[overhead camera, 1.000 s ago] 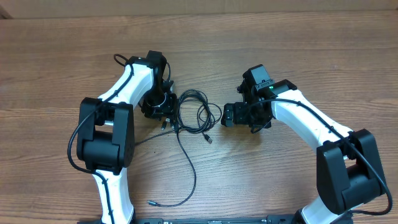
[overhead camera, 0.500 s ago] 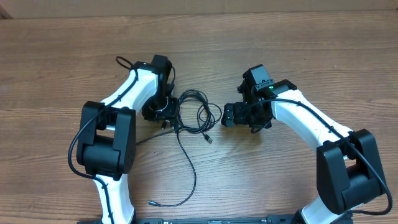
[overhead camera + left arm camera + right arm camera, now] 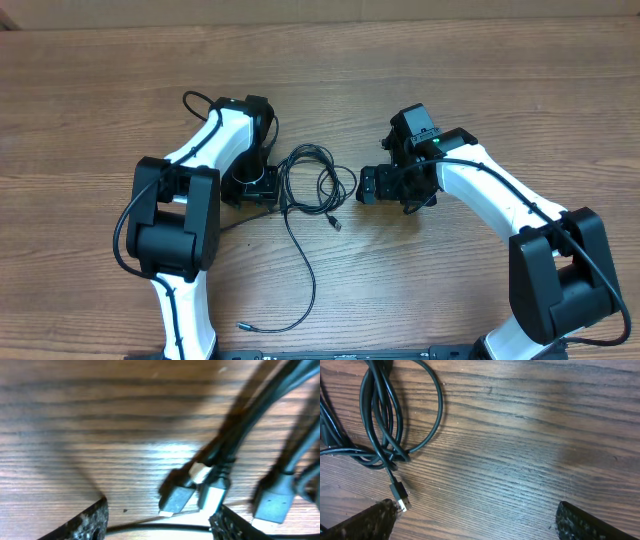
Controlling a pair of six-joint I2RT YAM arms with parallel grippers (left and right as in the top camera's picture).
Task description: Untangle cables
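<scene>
Black cables loop across grained wooden table

The table is seen in warm brown wood grain, streaked with darker lines. The cables are shown black throughout. A silvery plug tip is borne by one strand, and a small white band is seen on another. The left arm and the right arm are cased in white, with black joints. A green light is lit on the right arm. The fingers of the left tool are black, speckled with pale grey.
</scene>
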